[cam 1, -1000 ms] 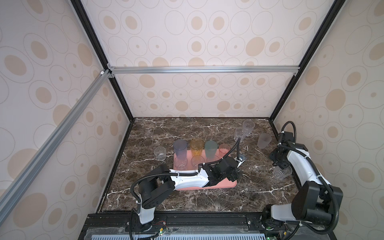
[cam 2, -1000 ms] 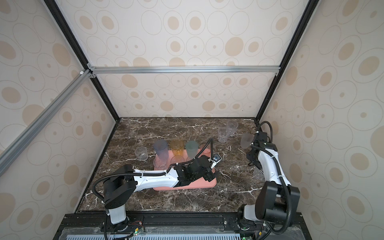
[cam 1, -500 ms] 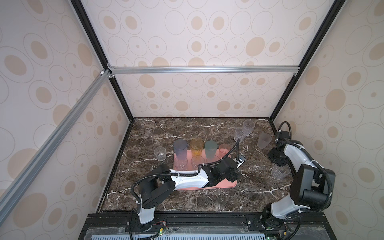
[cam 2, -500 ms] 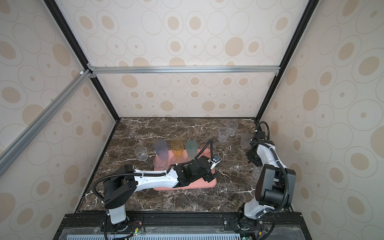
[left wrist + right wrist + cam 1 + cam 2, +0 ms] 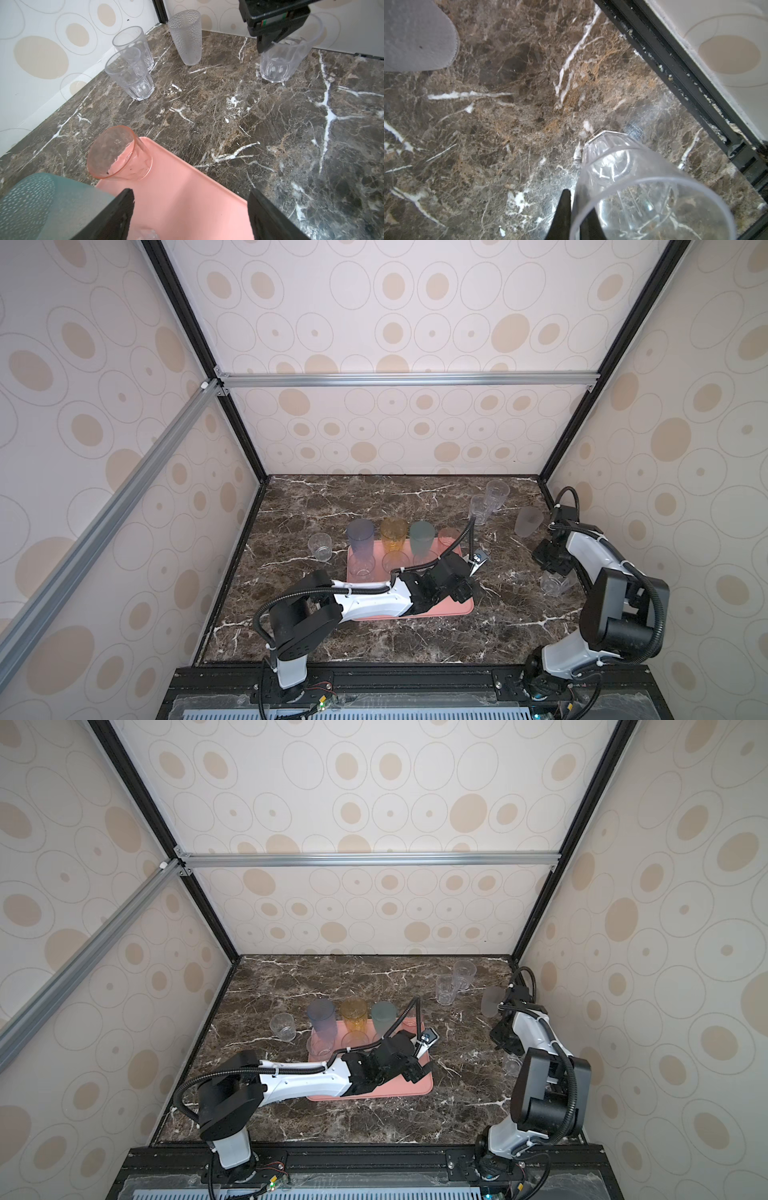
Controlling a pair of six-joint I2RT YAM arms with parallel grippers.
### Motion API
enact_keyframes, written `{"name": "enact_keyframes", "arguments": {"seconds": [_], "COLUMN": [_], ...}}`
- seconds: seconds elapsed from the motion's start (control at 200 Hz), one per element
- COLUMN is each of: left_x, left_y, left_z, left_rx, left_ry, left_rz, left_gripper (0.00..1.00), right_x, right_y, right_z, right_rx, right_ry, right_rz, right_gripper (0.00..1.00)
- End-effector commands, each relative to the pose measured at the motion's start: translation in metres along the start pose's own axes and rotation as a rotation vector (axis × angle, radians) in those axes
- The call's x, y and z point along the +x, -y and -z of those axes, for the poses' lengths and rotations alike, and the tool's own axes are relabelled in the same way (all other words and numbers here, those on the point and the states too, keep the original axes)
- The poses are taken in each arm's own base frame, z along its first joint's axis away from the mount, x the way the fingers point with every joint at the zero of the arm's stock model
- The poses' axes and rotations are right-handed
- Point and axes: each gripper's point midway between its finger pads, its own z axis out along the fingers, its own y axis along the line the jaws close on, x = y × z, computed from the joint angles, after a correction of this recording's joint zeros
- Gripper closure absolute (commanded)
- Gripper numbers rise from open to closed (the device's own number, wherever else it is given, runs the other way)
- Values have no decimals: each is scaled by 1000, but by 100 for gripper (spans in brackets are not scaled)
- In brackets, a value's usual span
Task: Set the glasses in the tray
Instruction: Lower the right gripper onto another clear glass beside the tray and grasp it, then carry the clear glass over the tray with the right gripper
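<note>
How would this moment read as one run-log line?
left claw: open over tray | right claw: shut on clear glass, outside tray

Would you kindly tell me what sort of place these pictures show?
Probably a robot test booth rather than a kitchen: the left arm and right arm are mounted at the front of a marble-look table, walled in by patterned panels on a metal frame.

Left arm [image 5: 374, 605] stretches low and forward, the left gripper [image 5: 190, 192] with jaws spread wide. Right arm [image 5: 590, 549] bends down from its elbow, the right gripper [image 5: 574, 198] pinching a clear tumbler [image 5: 612, 164], one finger inside the rim, one outside.
</note>
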Motion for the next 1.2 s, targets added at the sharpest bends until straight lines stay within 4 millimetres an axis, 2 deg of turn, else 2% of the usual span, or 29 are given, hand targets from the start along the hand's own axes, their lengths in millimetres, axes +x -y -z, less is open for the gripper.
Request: {"name": "enact_keyframes", "arguments": {"seconds": [0.0, 0.125, 0.29, 0.44, 0.56, 0.715, 0.845, 0.915, 1.015, 1.115, 1.195], "left_x": [-24, -26, -27, -17, -5, 8, 12, 12, 13, 14, 11], "left_y": [-23, -34, -49, -61, -68, -66, -59, -55, -53, -48, -46], "left_z": [22, 39, 59, 71, 77, 78, 73, 70, 65, 58, 54], "left_rx": [-60, -89, -140, -182, -211, -205, -168, -152, -146, -134, -127], "left_ry": [75, 92, 108, 100, 79, 50, 42, 39, 32, 18, 16], "left_rz": [39, 75, 102, 107, 114, 145, 187, 201, 206, 196, 189], "left_gripper": [15, 15, 15, 15, 15, 15, 16, 17, 17, 18, 18], "right_x": [17, 32, 57, 95, 123, 140, 156, 161, 159, 149, 135], "right_y": [-3, -13, -35, -66, -85, -103, -116, -124, -129, -121, -107], "right_z": [5, 22, 53, 70, 72, 65, 59, 68, 88, 108, 122], "right_rx": [-37, -71, -103, -146, -127, -73, -102, -159, -231, -240, -211], "right_ry": [-30, -16, 32, 21, 18, 21, -49, -64, -51, -5, 48], "right_rz": [18, 75, 207, 366, 495, 630, 681, 698, 714, 718, 693], "right_gripper": [96, 98, 100, 100, 100, 100, 95, 91, 79, 72, 70]}}
